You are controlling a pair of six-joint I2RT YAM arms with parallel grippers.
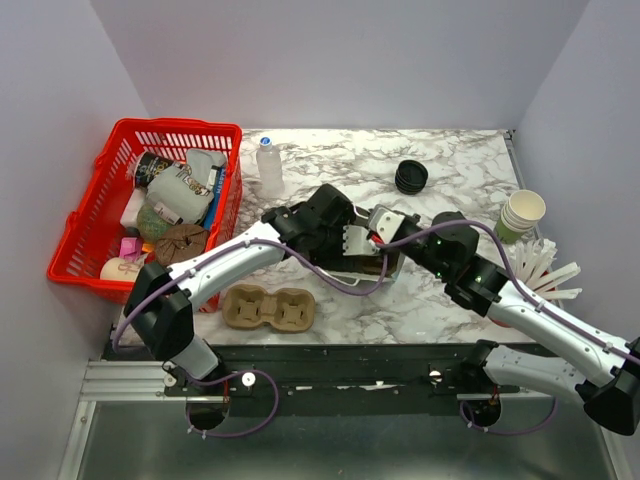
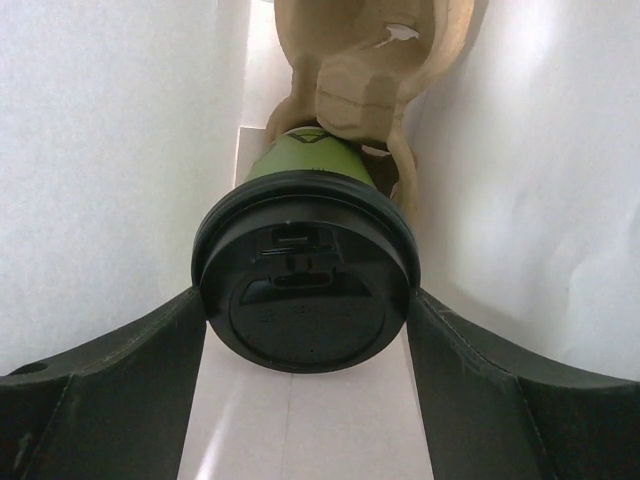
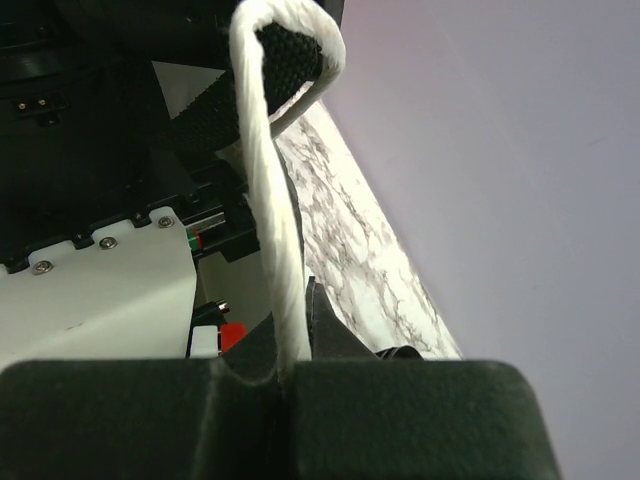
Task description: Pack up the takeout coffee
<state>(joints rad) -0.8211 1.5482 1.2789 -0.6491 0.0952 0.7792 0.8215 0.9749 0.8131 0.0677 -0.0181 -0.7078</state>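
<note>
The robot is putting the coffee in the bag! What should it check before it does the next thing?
1. Left gripper has the coffee: ok, a finger presses each side of the lid.
2. Lid on properly: ok, it sits flat all round the cup.
3. Right gripper has the bag's handle: ok, shut on the white rope.
4. Coffee inside the bag: ok, white walls on both sides.
5. Cup sitting in the carrier: cannot tell, the cup hides where they meet.
6. Cup's bottom resting on something: cannot tell, it is hidden.
</note>
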